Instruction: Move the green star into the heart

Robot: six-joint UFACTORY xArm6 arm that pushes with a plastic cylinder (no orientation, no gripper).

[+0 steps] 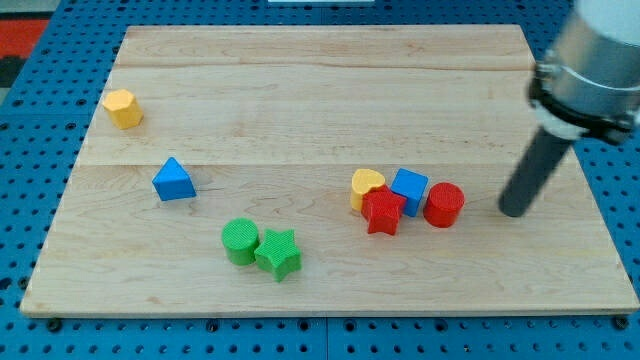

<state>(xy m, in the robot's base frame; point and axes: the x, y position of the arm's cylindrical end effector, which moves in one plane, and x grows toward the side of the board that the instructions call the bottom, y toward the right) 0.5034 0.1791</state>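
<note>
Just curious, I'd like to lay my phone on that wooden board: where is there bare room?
The whole top strip above the yellow heart cluster is bare, as is the middle between the blue triangle and that cluster. It is crowded around the heart, and where the green star touches the green cylinder.

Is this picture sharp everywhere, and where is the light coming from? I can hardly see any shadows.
Camera view: lighting is soft and even, so the green star and yellow heart cast only faint shadows on the wooden board; no strong glare. The blocks look reasonably sharp; the arm's upper body at the view's top right is blurred, and my tip is blurred too.
</note>
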